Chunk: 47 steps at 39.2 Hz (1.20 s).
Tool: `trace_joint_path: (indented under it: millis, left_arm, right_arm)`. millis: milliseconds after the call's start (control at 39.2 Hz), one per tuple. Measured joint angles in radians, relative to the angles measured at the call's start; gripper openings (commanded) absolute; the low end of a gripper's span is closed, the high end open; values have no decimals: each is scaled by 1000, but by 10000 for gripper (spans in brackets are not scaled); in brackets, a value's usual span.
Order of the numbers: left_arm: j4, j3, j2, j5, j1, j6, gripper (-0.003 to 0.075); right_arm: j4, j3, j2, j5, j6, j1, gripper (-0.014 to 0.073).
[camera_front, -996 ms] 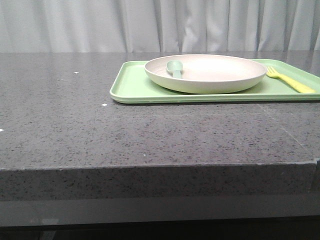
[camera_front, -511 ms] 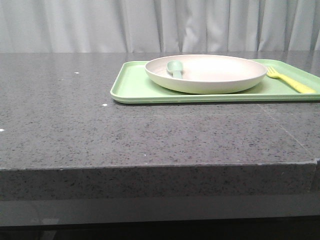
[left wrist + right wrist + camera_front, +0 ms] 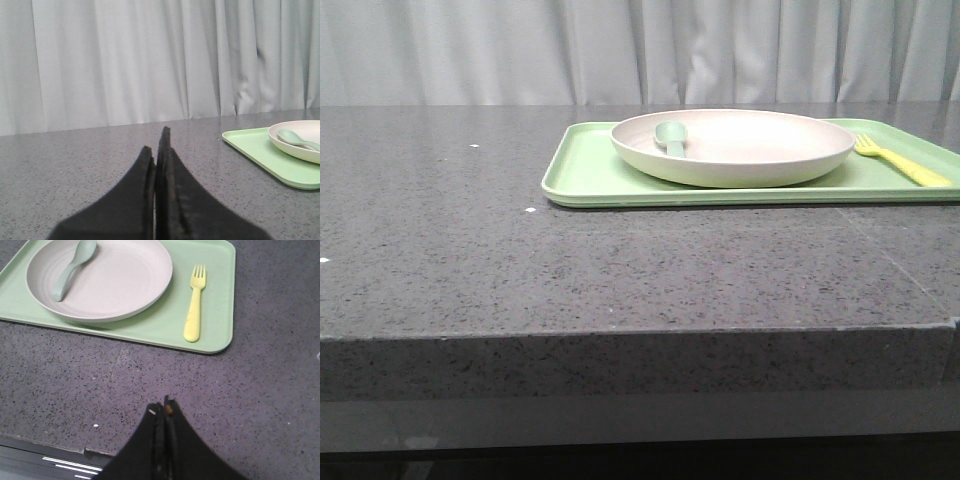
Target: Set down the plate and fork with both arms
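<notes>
We see a cream plate (image 3: 105,282), yellow fork (image 3: 194,304), grey-green spoon (image 3: 72,267), light-green tray (image 3: 150,327), speckled dark-grey desk (image 3: 570,270), pale grey curtain (image 3: 125,60), black end effectors.

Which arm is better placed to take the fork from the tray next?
The right arm, probably. The fork lies on the right side of the tray, just beyond the closed right pincer. The left pincer, also closed, sits far off to the tray's left.

Lying bare beside the fork (image 3: 194,305) on the tray (image 3: 220,315); sitting close on its other side, the plate (image 3: 115,285), holding a spoon (image 3: 72,267).
</notes>
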Motion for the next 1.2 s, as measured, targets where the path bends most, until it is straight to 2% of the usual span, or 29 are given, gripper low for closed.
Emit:
trace_joint_path:
  millis: [204,460,792,1200]
  left_arm:
    - [39,0,0,7,0,-39,-18]
    - [39,0,-11,91,6,-44,-18]
    - [0,0,-29,136,121,-47,-18]
    - [0,0,-29,146,160,-49,-18]
  right_arm:
    - [0,0,0,0,0,0,-68]
    - [0,0,0,0,0,0,-68]
    - [0,0,0,0,0,0,-68]
    - [0,0,0,0,0,0,-68]
